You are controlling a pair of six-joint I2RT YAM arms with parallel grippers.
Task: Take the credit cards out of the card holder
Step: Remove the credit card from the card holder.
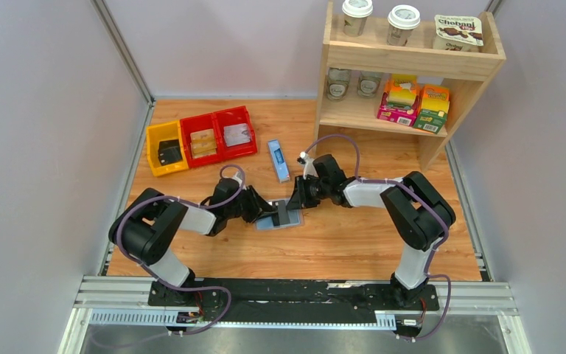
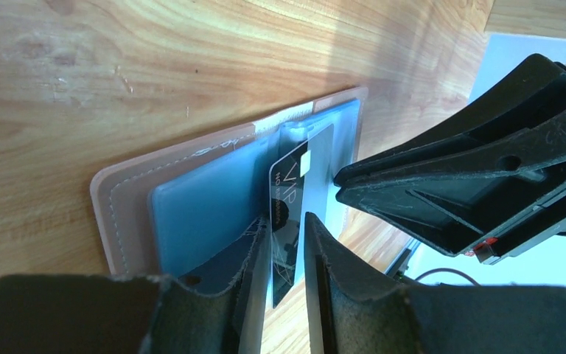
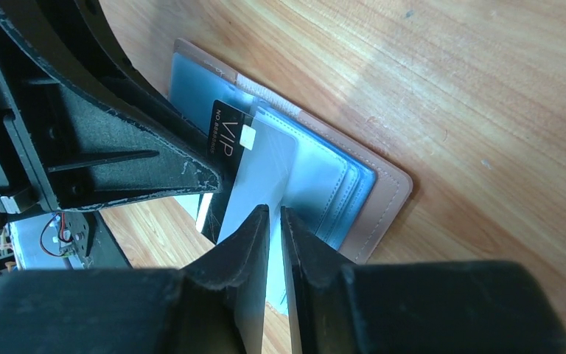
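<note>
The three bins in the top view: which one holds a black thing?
The yellow bin, the leftmost of the row. The middle red bin holds tan things and the right red bin grey ones.

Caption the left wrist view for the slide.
Left gripper brackets the black VIP card protruding from the open card holder; right gripper alongside.

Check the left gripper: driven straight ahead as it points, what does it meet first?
The black rectangular VIP card, which lies between the fingertips of the left gripper. Beyond it, the pale blue lining of the tan bifold card holder. The right gripper sits just beside that line; depth unclear.
</note>
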